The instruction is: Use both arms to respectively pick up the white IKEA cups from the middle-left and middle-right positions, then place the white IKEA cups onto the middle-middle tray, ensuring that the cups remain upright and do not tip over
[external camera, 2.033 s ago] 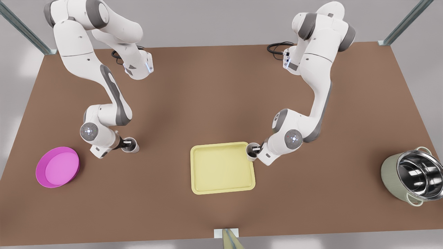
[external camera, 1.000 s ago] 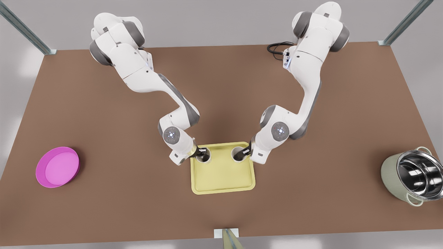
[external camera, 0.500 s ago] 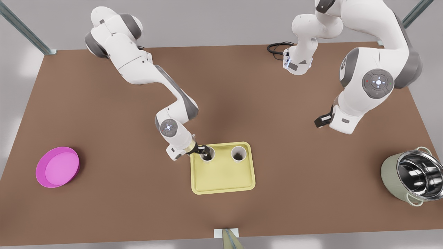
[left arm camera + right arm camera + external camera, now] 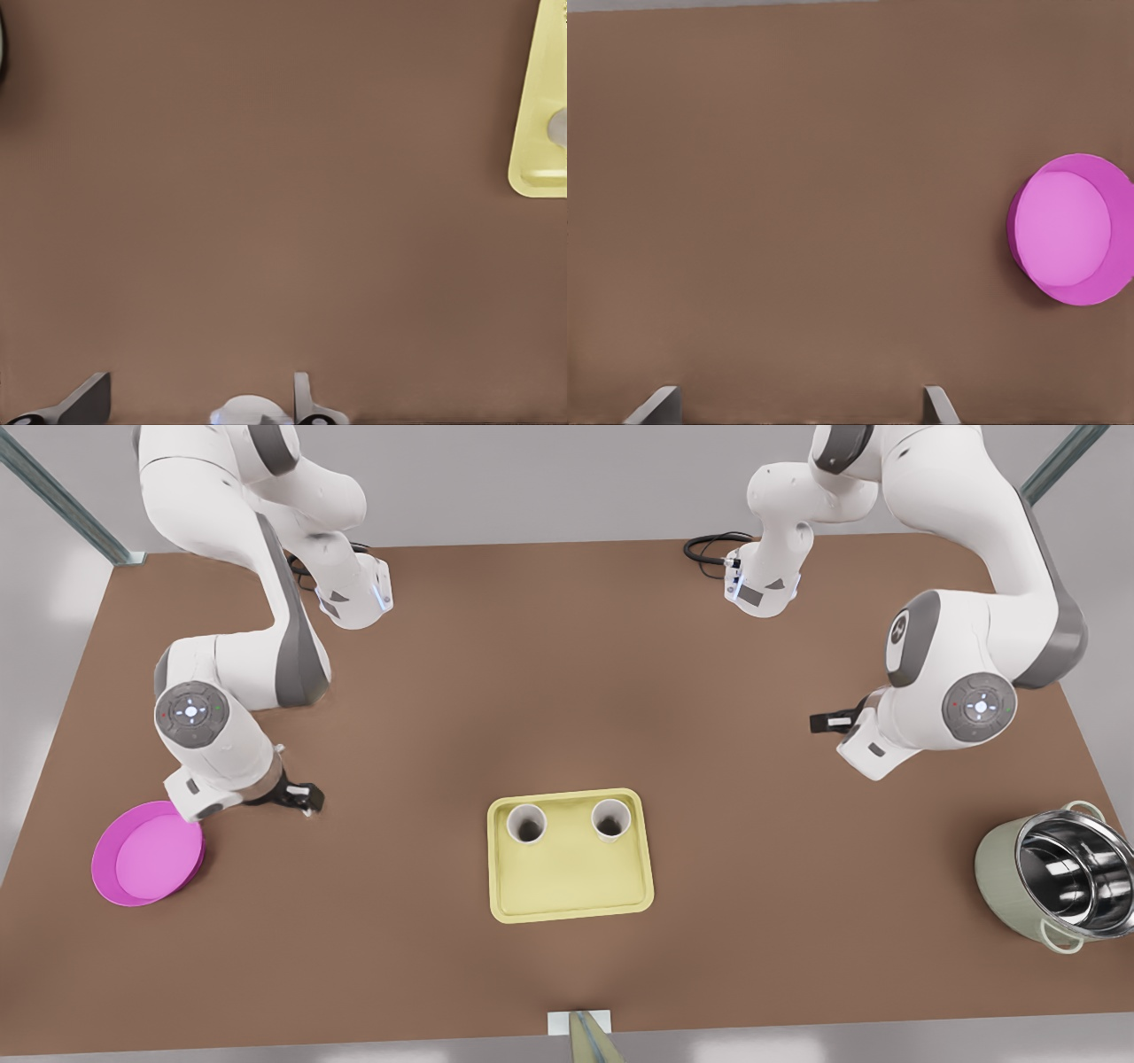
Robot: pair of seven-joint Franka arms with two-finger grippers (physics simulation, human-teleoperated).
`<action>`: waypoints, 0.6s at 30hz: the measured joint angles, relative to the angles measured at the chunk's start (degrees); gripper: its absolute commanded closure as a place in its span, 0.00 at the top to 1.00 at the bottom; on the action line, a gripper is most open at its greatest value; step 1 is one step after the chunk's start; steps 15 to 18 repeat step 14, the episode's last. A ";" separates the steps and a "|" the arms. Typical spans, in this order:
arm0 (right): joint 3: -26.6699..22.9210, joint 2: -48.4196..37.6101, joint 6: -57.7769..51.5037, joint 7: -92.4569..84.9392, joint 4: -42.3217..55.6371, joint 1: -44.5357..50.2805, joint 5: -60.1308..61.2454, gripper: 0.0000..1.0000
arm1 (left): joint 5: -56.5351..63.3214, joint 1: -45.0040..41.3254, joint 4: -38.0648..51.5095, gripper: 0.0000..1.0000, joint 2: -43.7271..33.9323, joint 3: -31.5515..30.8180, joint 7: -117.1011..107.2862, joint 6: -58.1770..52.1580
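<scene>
Both white IKEA cups are sitting upright on the tray [image 4: 571,881], mouths facing up, long axes vertical. In the front view, 1 cup [image 4: 526,825] is standing in the tray's far corner toward the front view's left. The other cup [image 4: 610,820] is standing in the far corner toward the front view's right. They are standing apart, not touching each other. Both are plain, smooth, tapered and handleless.

The tray is lying flat at the middle of the brown table [image 4: 567,673]. It is pale yellow and rectangular, with rounded corners and a low raised rim.

The right gripper [image 4: 301,797] is hovering over bare table just beside the round magenta bowl [image 4: 148,853], well apart from the tray. Its fingers are spreading wide with nothing between them; the right wrist view is showing the 2 tips [image 4: 660,403] far apart and the bowl [image 4: 1072,228] beyond.

The left gripper [image 4: 828,722] is hanging over bare table on the front view's right, well apart from the tray. It is also gaping wide and holding nothing. The left wrist view is showing its fingertips [image 4: 89,394] separated, with the tray corner [image 4: 536,106] far off.

A steel-lined pot [image 4: 1054,877] with pale green walls is sitting near the table's edge on the front view's right.
</scene>
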 measured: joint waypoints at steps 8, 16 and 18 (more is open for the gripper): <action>-1.51 -7.87 -9.27 -8.46 -2.17 0.31 3.84 1.00 | -0.26 -0.21 0.00 1.00 0.16 -0.09 5.06 -1.24; -1.68 -7.97 -11.48 -12.76 -1.89 0.24 4.34 1.00 | -0.29 -0.25 0.00 1.00 0.10 -0.15 7.61 -1.64; -1.68 -7.97 -11.48 -12.76 -1.89 0.24 4.34 1.00 | -0.29 -0.25 0.00 1.00 0.10 -0.15 7.61 -1.64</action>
